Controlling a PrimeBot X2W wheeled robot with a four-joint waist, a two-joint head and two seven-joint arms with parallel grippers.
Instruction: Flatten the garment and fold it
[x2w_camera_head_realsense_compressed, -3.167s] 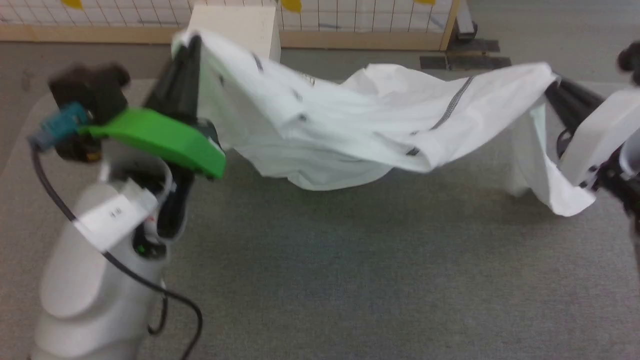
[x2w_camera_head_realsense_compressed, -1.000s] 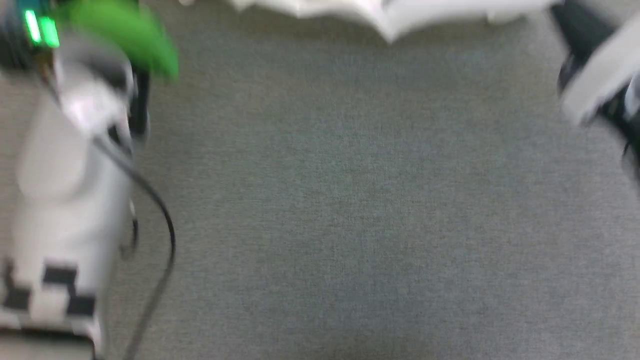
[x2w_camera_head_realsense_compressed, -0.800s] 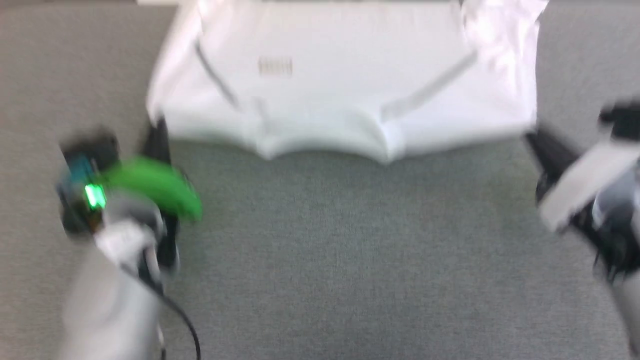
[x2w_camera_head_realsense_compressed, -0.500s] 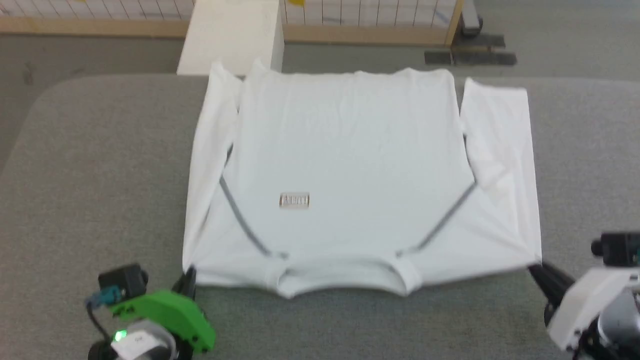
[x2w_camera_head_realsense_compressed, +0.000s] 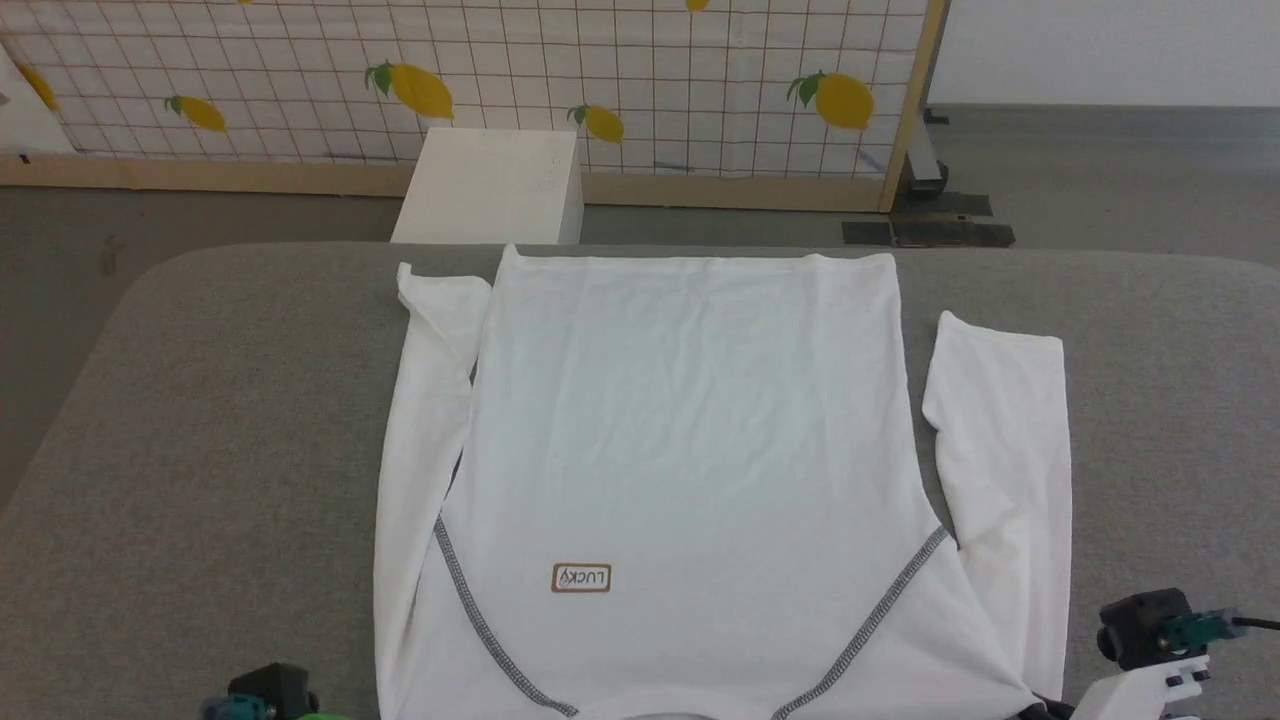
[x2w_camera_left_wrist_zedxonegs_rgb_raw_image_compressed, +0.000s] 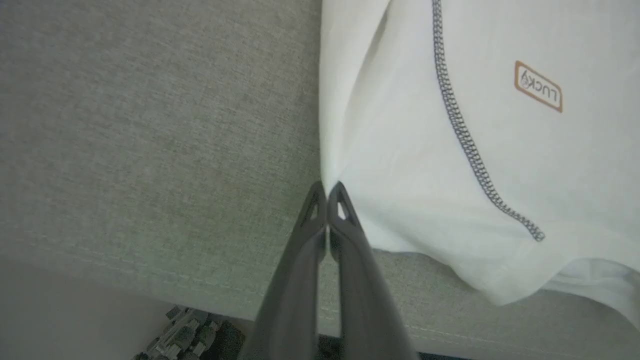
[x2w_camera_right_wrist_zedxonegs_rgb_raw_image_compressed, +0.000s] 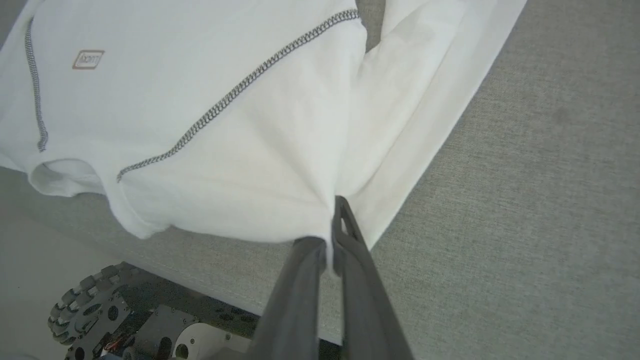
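Left tool (x2w_camera_left_wrist_zedxonegs_rgb_raw_image_compressed: 327, 192) and right tool (x2w_camera_right_wrist_zedxonegs_rgb_raw_image_compressed: 332, 235) each pinch a near shoulder, tensioning the shirt (x2w_camera_head_realsense_compressed: 690, 430) flat on the desk (x2w_camera_head_realsense_compressed: 200, 450).

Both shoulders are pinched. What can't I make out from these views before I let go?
- Head view: collar of the garment, mostly cut off by the bottom edge.
- Right wrist view: chest patch lettering, too small to read.
- Wrist views: how much cloth the left gripper and right gripper pinch, hidden between their shut fingers.
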